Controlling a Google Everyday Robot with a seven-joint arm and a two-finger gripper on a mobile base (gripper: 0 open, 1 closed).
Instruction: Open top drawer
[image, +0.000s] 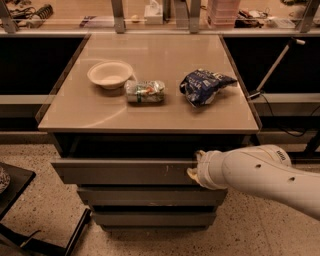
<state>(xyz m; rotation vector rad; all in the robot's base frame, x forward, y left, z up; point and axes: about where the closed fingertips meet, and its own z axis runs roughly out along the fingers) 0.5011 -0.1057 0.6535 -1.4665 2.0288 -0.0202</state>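
Note:
The top drawer (122, 171) is the widest grey metal front just under the tabletop. It stands pulled out a little toward me, with a dark gap behind its upper edge. Two narrower grey drawer fronts (150, 196) sit below it. My gripper (195, 165) is at the right part of the top drawer's front, at its upper edge. The white arm (260, 177) reaches in from the lower right and covers the drawer's right end.
On the beige tabletop (150, 112) sit a white bowl (110, 74), a silver can lying on its side and a blue chip bag (204, 86). A black stand (15, 200) is at the lower left. Shelves with clutter run along the back.

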